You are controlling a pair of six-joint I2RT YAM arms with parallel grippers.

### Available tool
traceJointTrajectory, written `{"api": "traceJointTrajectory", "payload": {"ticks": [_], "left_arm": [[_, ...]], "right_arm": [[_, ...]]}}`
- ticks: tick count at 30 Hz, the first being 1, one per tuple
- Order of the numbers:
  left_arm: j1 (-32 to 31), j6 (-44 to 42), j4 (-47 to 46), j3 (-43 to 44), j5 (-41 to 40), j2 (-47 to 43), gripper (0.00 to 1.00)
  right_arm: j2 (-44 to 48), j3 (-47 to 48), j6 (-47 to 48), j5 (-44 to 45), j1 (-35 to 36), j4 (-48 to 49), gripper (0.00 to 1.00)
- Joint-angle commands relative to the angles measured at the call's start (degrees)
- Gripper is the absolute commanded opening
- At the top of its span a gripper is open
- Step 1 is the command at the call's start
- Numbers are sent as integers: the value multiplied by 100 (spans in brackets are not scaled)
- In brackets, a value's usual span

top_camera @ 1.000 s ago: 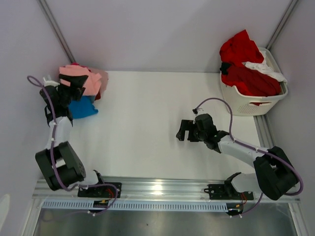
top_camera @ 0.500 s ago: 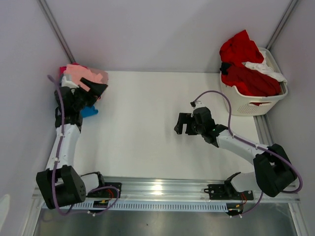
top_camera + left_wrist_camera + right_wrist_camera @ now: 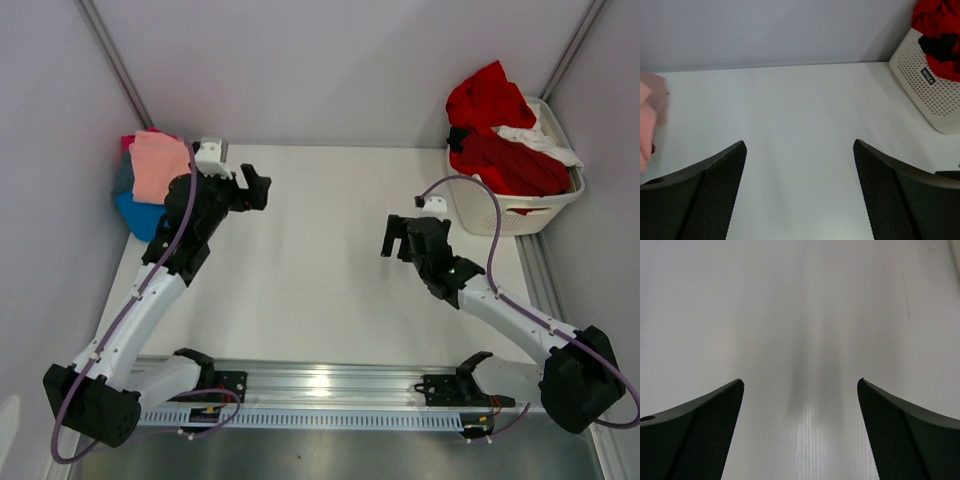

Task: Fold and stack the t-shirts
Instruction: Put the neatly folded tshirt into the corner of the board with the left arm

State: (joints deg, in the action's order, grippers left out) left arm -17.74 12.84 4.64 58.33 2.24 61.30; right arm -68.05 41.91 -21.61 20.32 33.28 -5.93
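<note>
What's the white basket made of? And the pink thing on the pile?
The laundry basket looks like stiff, matte white plastic: its wall is dotted with rows of small holes. The salmon-pink t-shirt looks like soft, dull cloth, maybe cotton: it lies folded, with limp, rounded edges.

1. Bright, even, diffuse light fills all views; the white table (image 3: 320,270) carries only faint, soft shadows.
2. Glare glints off the metal rail (image 3: 325,378) along the table's near edge.
3. In the right wrist view a blurred grey shadow streaks the table's middle.
4. In the left wrist view the salmon-pink t-shirt (image 3: 647,115) at the left looks out of focus.
</note>
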Motion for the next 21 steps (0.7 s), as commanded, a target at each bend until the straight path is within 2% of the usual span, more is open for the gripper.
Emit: {"api": "traceJointTrajectory", "payload": {"ticks": [1, 12, 21], "left_arm": [[-195, -774, -122, -189, -1023, -267, 91], [-898, -880, -359, -910, -1621, -707, 90], [-1162, -889, -429, -1034, -1964, -637, 90]], "right_arm": [[327, 168, 201, 1105, 21, 14, 99], [503, 265, 516, 1229, 65, -13, 99], [381, 441, 851, 1124, 214, 48, 99]]}}
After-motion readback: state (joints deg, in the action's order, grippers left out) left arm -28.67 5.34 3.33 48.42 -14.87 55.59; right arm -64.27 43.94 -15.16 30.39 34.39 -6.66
